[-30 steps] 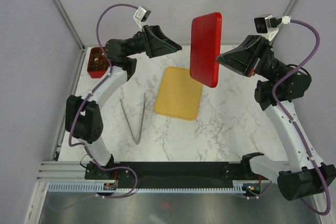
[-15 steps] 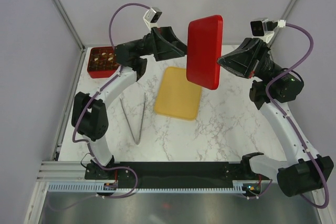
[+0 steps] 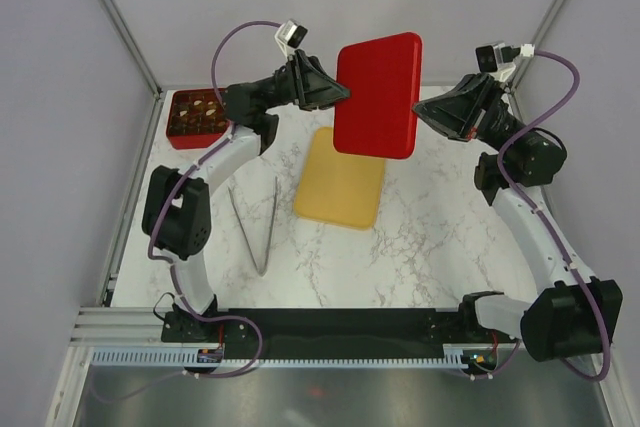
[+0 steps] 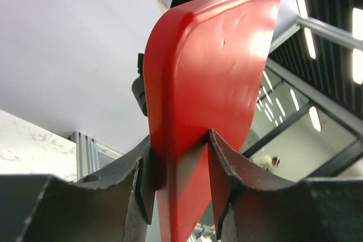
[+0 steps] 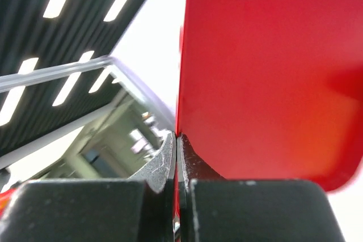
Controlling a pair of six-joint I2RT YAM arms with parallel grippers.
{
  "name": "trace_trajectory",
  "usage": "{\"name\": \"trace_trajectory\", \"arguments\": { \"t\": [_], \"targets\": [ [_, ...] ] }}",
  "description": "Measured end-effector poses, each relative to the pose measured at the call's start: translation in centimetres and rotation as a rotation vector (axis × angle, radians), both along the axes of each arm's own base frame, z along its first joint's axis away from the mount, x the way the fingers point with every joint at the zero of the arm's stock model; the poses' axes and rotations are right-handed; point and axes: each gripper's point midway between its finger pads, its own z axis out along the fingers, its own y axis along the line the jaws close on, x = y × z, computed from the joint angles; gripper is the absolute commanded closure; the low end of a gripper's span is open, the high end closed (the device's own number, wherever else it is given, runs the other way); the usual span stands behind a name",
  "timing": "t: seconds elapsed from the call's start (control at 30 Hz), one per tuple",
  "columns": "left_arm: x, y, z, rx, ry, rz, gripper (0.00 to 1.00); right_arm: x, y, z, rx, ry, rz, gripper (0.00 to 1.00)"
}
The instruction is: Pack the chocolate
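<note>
A flat red lid (image 3: 378, 95) hangs in the air above the table, standing nearly on edge. My left gripper (image 3: 340, 97) is closing on its left edge; in the left wrist view the fingers (image 4: 224, 160) stand on either side of the lid (image 4: 210, 83). On the opposite edge my right gripper (image 3: 418, 112) is shut, its jaws pinching the thin rim of the lid (image 5: 266, 72). The chocolate (image 3: 197, 107) shows as small brown and pale pieces inside the red box (image 3: 172, 134) at the table's far left corner.
A flat yellow tray (image 3: 340, 179) lies on the marble table under the lid. Metal tongs (image 3: 255, 222) lie to the left of the tray. Frame posts and grey walls close in the back and both sides.
My left arm has moved a little right to the lid, and its jaws are closing on the lid's left edge. The lid has shifted a little left.
</note>
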Motion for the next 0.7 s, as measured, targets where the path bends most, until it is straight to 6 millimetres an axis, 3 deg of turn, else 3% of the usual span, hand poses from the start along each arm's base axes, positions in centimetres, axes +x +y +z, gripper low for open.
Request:
{"name": "trace_trajectory", "arguments": {
  "t": [0.17, 0.27, 0.37, 0.5, 0.7],
  "targets": [
    [3.0, 1.6, -2.6, 0.026, 0.137, 0.061, 0.78, 5.2, -1.1, -4.1, -0.131, 0.084, -0.169, 0.81],
    [4.6, 2.2, -3.7, 0.032, 0.188, 0.089, 0.81, 9.4, -1.4, -8.0, -0.27, 0.188, -0.279, 0.75],
    [4.9, 2.4, -4.3, 0.034, 0.21, 0.092, 0.82, 11.9, -1.7, -12.0, -0.386, 0.264, -0.336, 0.68],
    [5.4, 2.6, -6.8, 0.069, 0.264, 0.098, 0.82, 13.4, -1.9, -16.6, -0.502, 0.337, -0.362, 0.64],
    [6.3, 2.7, -9.8, 0.116, 0.332, 0.097, 0.82, 14.1, -2.0, -20.3, -0.592, 0.344, -0.371, 0.61]
  ]
}}
